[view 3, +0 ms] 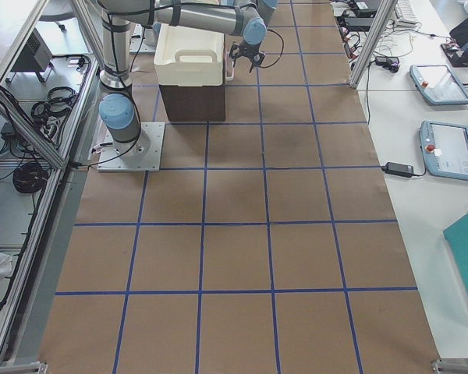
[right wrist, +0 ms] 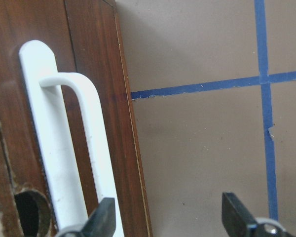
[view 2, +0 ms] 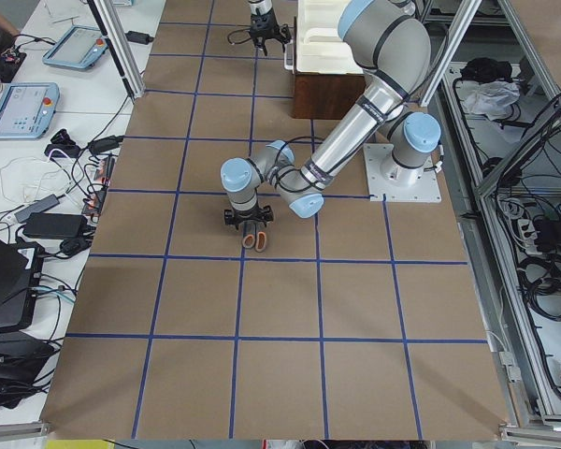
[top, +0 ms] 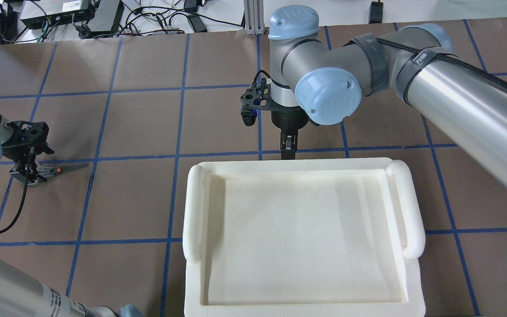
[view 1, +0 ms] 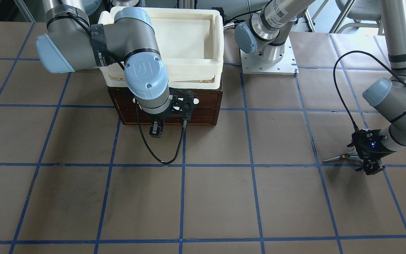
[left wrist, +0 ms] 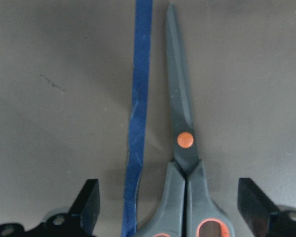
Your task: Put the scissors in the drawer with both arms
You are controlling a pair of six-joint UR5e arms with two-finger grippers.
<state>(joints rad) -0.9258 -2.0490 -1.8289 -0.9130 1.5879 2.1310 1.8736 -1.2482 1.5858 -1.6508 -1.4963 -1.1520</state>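
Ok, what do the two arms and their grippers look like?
The grey-and-silver right arm and left arm have light blue joint caps, one embossed with a logo, and black cables strapped on. The right gripper and left gripper are black, with blocky square-tipped jaws.

The front-facing camera looks steeply down from across the table (view 1: 217, 197); the overhead one looks forward from behind the robot. Both share the cream tray (view 1: 218, 38). The side cameras view the table lengthwise from far off. The wrist cameras sit close: left above the scissors (left wrist: 182, 123), right beside the drawer (right wrist: 96, 74) and its handle (right wrist: 64, 148).
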